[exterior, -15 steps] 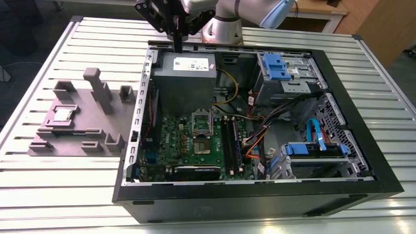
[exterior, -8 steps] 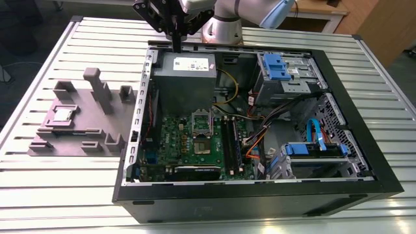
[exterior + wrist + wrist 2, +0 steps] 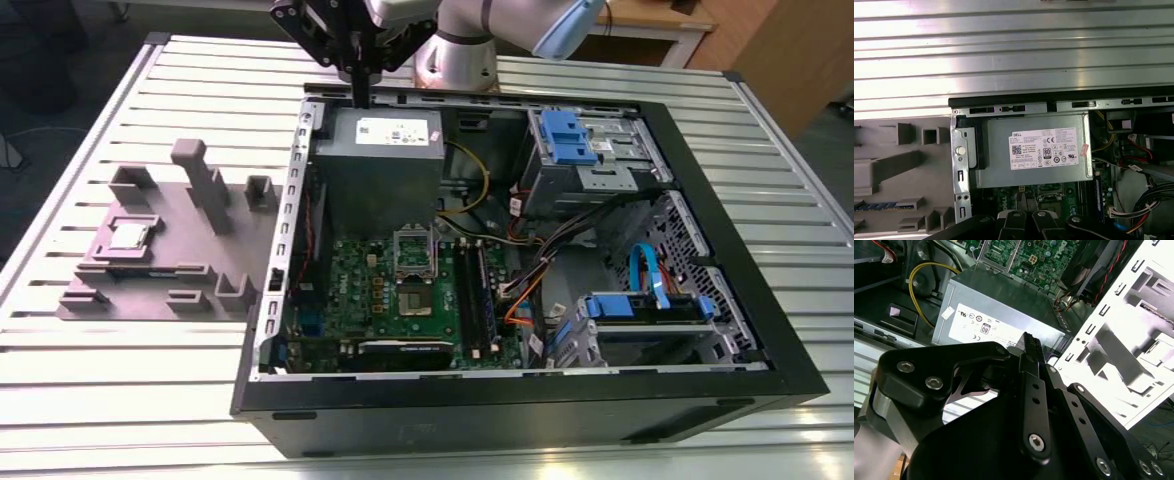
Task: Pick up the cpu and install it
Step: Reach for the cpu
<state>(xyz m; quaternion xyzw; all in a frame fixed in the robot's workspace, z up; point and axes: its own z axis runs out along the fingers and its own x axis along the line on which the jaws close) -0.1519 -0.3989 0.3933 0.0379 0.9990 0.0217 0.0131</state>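
While your fingers (image 3: 360,95) hang pressed together and empty over the case's (image 3: 534,425) rear edge, the cpu (image 3: 130,236) lies elsewhere.
It sits flat in the grey tray (image 3: 200,290) on the bench (image 3: 134,400), well off toward the exterior view's left of the fingers.

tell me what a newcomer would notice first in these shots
The big open computer case dominates the slatted table, its green motherboard and grey power supply laid bare. The arm's shut gripper hangs above the power supply at the case's far edge. On the exterior view's left, the small silvery cpu sits in a grey holder, apart from the gripper.
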